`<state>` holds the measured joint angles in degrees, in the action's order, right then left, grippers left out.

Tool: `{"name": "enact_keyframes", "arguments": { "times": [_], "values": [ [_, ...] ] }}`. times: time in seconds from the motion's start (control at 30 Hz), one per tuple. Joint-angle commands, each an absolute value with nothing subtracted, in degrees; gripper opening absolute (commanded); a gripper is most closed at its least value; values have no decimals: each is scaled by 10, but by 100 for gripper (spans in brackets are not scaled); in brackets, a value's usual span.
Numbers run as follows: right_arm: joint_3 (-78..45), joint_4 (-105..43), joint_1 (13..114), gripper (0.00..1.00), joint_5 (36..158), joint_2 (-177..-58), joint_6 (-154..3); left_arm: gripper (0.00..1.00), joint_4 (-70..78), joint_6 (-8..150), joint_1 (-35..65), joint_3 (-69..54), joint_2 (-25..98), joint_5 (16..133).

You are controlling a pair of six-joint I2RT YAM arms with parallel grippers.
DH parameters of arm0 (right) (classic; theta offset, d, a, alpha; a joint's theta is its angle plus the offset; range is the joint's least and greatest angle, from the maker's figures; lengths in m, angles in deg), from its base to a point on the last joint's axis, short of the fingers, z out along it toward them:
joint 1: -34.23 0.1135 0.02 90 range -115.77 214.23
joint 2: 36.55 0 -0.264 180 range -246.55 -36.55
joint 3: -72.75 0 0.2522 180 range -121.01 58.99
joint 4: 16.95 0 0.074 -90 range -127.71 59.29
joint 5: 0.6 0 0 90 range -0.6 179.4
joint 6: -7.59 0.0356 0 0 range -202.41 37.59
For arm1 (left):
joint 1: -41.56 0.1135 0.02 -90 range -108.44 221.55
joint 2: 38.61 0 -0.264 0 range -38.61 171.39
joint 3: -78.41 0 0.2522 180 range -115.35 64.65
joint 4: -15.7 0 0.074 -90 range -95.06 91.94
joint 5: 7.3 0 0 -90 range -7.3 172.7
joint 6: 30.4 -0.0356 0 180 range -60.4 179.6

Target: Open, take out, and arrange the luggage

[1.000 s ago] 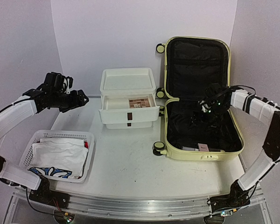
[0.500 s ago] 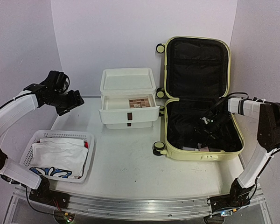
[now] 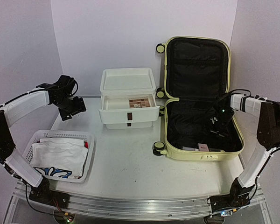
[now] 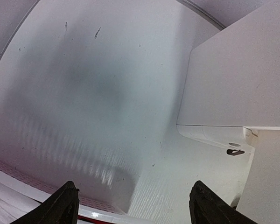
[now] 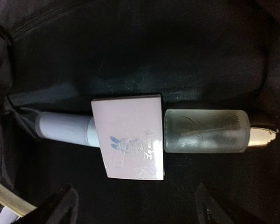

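Note:
The pale yellow luggage (image 3: 203, 155) lies open at the right, its lid upright against the back wall and its black lining showing. My right gripper (image 3: 216, 127) hangs open inside the lower shell. In the right wrist view a pink flat case (image 5: 128, 137), a frosted glass bottle (image 5: 205, 130) and a grey tube (image 5: 65, 129) lie in a row on the lining, just beyond my open right gripper (image 5: 140, 207). My left gripper (image 3: 70, 109) is open and empty over the table at the left, and the left wrist view shows that gripper (image 4: 137, 207) above bare tabletop.
A white drawer box (image 3: 128, 81) stands at the back centre, its drawer pulled out with a brown palette (image 3: 140, 102) inside. A white perforated basket (image 3: 60, 135) holding white cloth (image 3: 58, 156) sits front left. The box's side (image 4: 238, 79) is close on the left gripper's right.
My right gripper has moved down and to the right inside the lower shell. My left wrist has swung rightward and tipped down toward the table.

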<state>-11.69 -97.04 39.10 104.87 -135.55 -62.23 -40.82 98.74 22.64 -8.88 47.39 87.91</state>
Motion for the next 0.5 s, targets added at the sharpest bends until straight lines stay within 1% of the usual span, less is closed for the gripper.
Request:
{"name": "enact_keyframes", "arguments": {
  "times": [0.0,0.3,0.4,0.47],
  "values": [
    [-159,-992,411,92,971,-1380,-613,82,-416,990,241,-136,483,879],
    [-190,-977,464,91,947,-1447,-589,81,-418,967,246,-157,504,859],
    [-194,-976,472,88,939,-1463,-580,81,-419,962,247,-156,500,853],
    [-193,-973,477,82,939,-1468,-580,81,-419,959,247,-155,496,855]
  ]
}}
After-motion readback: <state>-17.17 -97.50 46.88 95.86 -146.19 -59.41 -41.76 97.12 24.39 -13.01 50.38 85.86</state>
